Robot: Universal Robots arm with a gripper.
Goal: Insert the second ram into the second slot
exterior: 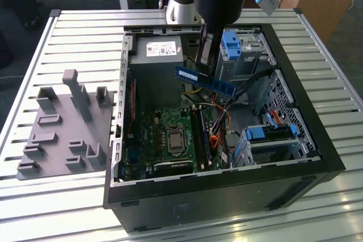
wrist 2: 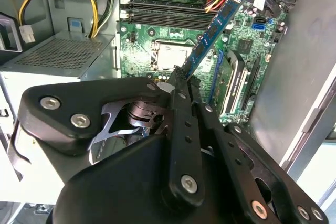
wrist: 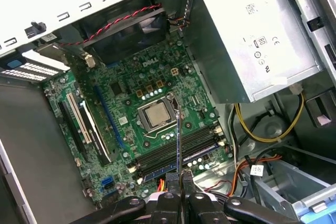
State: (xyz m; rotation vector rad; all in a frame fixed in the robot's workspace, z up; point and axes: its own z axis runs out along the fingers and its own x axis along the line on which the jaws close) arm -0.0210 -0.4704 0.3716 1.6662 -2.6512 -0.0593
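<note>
Bright light fell from above. Glare streaked the ribbed silver metal table, and the pale grey power-supply box looked nearly washed out. Soft shade filled the open black computer case. The black gripper holding the thin blue second ram showed a dull sheen.

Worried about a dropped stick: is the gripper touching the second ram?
Touching. In the second wrist view, the gripper pinches the second ram between its fingertips.
</note>
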